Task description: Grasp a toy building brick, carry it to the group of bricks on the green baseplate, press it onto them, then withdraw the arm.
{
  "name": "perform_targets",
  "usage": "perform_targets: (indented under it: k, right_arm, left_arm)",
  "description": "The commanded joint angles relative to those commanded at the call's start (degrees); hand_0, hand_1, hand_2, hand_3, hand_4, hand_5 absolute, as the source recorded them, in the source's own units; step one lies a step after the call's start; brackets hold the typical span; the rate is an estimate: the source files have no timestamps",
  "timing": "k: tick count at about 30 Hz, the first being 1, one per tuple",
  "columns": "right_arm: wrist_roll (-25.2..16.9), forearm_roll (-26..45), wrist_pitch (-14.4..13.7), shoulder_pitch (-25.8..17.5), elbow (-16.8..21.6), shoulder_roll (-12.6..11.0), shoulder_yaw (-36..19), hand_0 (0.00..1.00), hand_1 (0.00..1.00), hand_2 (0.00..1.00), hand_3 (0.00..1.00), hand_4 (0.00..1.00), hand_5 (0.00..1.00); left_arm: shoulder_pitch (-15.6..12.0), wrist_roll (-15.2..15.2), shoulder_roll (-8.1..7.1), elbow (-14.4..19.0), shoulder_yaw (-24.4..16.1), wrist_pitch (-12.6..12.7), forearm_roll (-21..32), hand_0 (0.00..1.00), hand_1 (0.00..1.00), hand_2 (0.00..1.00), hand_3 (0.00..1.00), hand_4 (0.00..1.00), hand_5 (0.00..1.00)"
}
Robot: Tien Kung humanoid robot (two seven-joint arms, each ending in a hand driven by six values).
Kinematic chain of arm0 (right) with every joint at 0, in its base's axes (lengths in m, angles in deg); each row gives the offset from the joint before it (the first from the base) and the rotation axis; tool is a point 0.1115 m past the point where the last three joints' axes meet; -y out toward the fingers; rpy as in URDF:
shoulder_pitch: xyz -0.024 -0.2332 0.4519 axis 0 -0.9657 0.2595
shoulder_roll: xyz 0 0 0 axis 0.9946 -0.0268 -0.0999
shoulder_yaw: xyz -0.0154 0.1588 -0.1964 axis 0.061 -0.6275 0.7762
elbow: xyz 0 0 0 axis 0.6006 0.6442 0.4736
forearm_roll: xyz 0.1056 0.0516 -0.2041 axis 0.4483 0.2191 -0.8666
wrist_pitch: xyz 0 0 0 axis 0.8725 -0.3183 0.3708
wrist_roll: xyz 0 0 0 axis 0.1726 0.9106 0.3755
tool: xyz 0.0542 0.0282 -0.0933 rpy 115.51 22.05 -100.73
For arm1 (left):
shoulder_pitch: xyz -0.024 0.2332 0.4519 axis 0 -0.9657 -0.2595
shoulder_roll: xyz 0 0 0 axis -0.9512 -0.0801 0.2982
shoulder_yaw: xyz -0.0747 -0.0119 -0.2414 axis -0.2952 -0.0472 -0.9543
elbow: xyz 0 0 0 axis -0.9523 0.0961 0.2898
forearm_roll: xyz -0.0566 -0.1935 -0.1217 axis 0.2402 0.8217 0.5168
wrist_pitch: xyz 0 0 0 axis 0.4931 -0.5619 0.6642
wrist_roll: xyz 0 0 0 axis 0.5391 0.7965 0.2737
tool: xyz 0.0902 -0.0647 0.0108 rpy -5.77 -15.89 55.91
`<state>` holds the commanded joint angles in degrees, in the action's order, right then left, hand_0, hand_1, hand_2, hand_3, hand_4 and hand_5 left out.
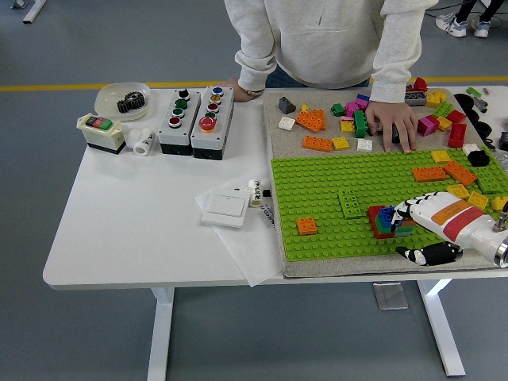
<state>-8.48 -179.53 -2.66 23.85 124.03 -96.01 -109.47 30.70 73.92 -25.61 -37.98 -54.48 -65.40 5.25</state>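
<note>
Near the front edge of the green baseplate, the right hand meets the brick stack from the right, fingertips on its blue top brick. Whether the fingers clasp it or only press, I cannot tell. Withdrawal would run rightward, back along the forearm.

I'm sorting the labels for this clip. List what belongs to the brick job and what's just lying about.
Job:
right hand
brick stack
green baseplate
loose bricks

Lying about:
two button boxes
white wall switch
bowl with a black gear
green-and-red switch box
person's hand
</note>
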Motion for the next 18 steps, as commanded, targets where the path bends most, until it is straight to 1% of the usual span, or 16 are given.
perform_targets:
  k: [18]
  right_arm:
    - [0.3,-0.4,0.6,-0.3,0.1,0.0,-0.4,0.701,0.695,0.722,0.575,0.722,0.393]
  left_arm:
    - [0.1,-0.1,-0.02,0.0,0.2,0.0,0.4,0.772,0.762,0.724,0.600,0.676,0.594]
